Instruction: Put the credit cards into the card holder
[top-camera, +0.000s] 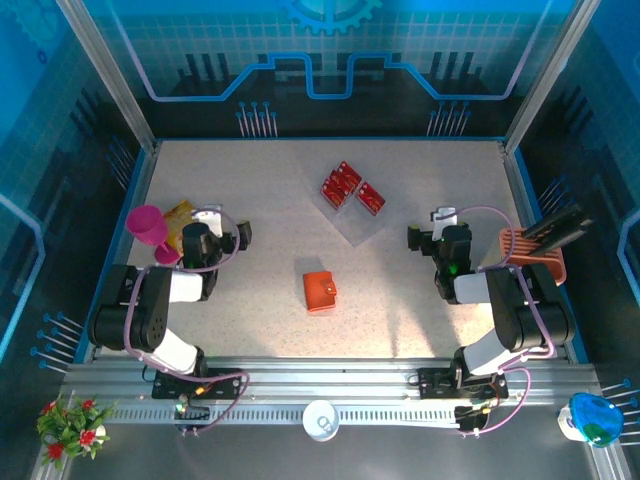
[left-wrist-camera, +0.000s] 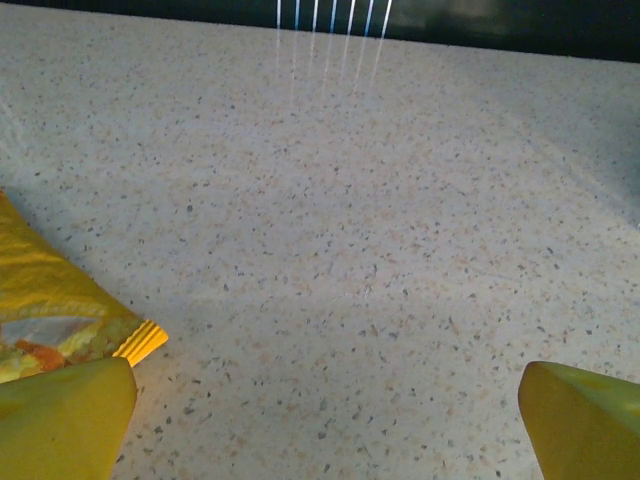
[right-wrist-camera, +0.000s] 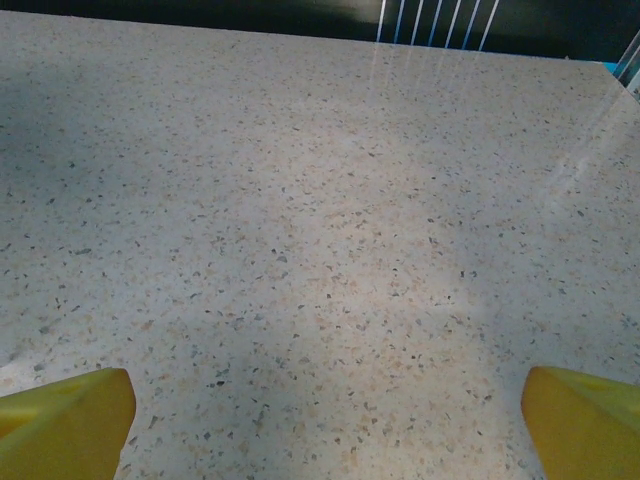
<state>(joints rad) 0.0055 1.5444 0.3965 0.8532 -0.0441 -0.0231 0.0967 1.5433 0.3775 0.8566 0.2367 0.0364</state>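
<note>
Red credit cards (top-camera: 352, 189) lie flat, close together; card holder (top-camera: 321, 291) looks shut. Wide and empty: left tool (left-wrist-camera: 325, 425), right tool (right-wrist-camera: 325, 425). Risk: pinch skids off thin cards.

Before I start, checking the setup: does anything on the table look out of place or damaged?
Nothing stands out. The credit cards lie askew in a loose cluster at the far middle, apart from the card holder; nothing looks spilled or damaged.

Speckled desk (top-camera: 250, 190) — pink cup (top-camera: 147, 228) touching a yellow snack bag (top-camera: 180, 212) at left, orange slotted rack (top-camera: 535, 256) at right.
</note>
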